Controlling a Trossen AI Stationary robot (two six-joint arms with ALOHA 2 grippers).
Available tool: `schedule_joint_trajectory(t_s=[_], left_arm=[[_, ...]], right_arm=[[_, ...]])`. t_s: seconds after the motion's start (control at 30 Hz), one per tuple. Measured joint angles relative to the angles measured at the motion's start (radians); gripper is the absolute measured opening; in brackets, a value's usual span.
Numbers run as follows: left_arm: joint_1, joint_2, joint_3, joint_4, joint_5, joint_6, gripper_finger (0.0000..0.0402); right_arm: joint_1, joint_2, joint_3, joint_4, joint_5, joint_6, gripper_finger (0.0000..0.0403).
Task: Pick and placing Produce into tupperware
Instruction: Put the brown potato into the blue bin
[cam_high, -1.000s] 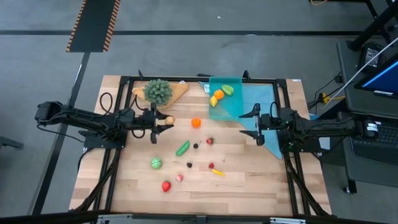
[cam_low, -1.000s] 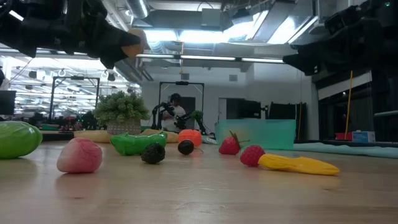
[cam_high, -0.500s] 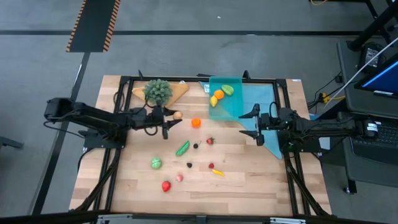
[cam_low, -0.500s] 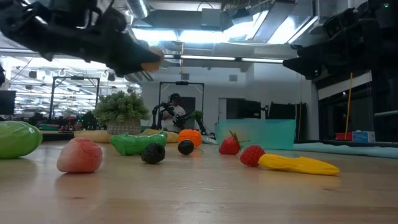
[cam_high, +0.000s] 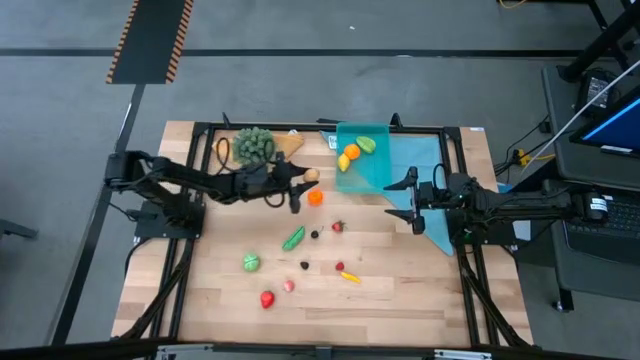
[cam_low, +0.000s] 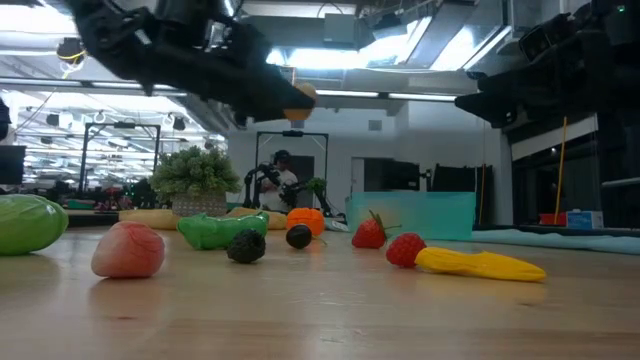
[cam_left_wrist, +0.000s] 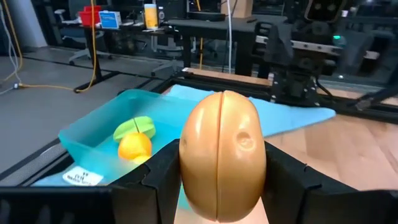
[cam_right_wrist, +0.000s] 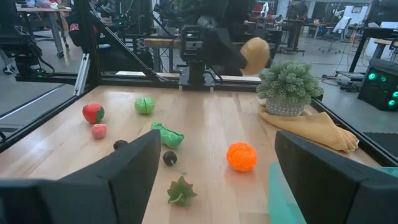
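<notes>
The left pincer (cam_high: 306, 181) was clamped on a tan, egg-shaped piece of produce (cam_left_wrist: 222, 163), carrying it above the surface (cam_high: 400, 300) toward the tupperware (cam_high: 385, 172), which sat at the far edge on a light-blue cloth (cam_high: 428, 160). To finish this step well, the arm would need to carry the piece clear over the near wall of the box before lowering, then release it low over the bare floor of the box, beside the pieces already inside, so that it does not bounce back out. The piece looked smooth and hard, with a moulded seam down its middle and a small dimple, so it would probably roll once let go; a gentle drop suits it.

The tupperware was translucent teal plastic with low walls, and it held an orange round piece (cam_high: 352, 151), a green one (cam_high: 367, 144) and what seemed a yellow one, though that was hard to make out. The right pincer (cam_high: 412, 206) waited just beside the box with its fingers spread wide and empty.

On the pale wooden surface lay the rest: an orange ridged ball (cam_high: 315, 197), a glossy green pod (cam_high: 293, 238), a pink peach-like piece (cam_low: 128, 250) and a yellow pepper (cam_low: 478, 263).
</notes>
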Motion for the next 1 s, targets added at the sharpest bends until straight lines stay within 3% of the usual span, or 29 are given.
schedule_joint_trajectory(t_s=[0.27,0.53,0.87,1.0], left_arm=[[0.038,0.175,0.157,0.002,0.005,0.019,0.0169],[0.079,0.34,0.344,0.002,0.106,0.019,0.0169],[0.105,0.41,0.459,-0.045,0.106,0.039,0.0169],[0.105,0.41,0.489,-0.139,0.107,0.037,0.0169]], right_arm=[[0.0,0.0,0.0,0.0,0.042,-0.001,0.0316],[0.0,0.0,0.0,-0.002,0.077,0.002,0.0316],[0.0,0.0,0.0,-0.038,0.079,0.002,0.0316],[0.0,0.0,0.0,-0.056,0.079,0.003,0.0316]])
